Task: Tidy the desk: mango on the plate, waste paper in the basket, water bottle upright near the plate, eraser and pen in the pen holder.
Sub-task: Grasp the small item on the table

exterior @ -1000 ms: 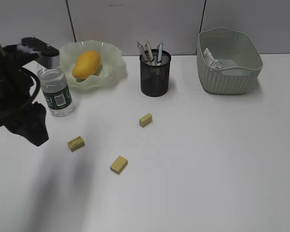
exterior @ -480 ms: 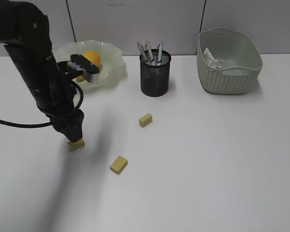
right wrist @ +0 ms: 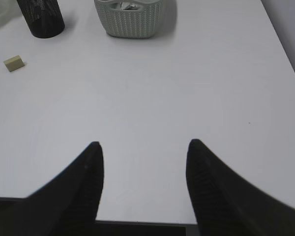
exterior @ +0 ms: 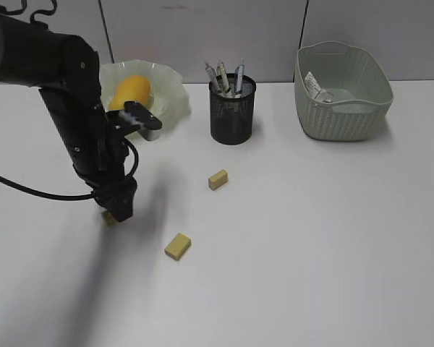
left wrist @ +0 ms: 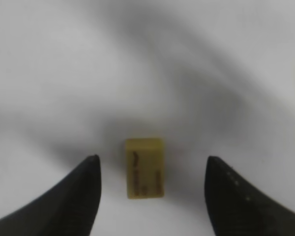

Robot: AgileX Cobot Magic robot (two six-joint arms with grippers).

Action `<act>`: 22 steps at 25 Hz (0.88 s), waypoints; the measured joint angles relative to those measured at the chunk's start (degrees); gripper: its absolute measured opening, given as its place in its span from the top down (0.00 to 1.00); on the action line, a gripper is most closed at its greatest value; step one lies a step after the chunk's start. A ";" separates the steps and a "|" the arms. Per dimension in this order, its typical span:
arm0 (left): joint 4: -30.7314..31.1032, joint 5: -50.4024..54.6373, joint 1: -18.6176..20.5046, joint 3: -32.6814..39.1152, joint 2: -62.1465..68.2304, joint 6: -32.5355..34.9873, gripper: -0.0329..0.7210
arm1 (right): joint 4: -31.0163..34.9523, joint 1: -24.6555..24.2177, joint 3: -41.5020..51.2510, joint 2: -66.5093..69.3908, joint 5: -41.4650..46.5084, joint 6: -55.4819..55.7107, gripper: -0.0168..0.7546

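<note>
Three erasers lie loose on the desk (exterior: 311, 238). Left gripper (left wrist: 152, 172) hovers jaws wide, empty, straddling the leftmost eraser (left wrist: 144, 167), near-left of the pen holder (exterior: 232, 110). Likely light, rubbery, grippy: pinch across its long flat sides. Right gripper (right wrist: 142, 167) open, empty.

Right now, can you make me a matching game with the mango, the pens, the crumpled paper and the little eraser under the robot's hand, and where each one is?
Things:
1. mango
2. pens
3. crumpled paper
4. eraser

Places:
A. in the black mesh pen holder
B. on the desk, between the open left gripper fingers
C. on the ruffled green plate
D. inside the green basket

Pairs: 1-C, 2-A, 3-D, 4-B
</note>
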 joint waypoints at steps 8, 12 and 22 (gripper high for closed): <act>0.00 1.26 0.65 -1.29 2.88 0.60 0.30 | 0.10 0.00 0.00 0.00 -0.05 0.00 0.42; 0.00 0.76 1.06 -1.32 3.54 0.83 0.32 | 0.10 0.00 0.00 0.00 -0.05 0.00 0.42; -0.49 0.85 1.06 -1.46 4.24 1.50 0.61 | 0.16 0.00 0.00 0.00 -0.05 0.00 0.42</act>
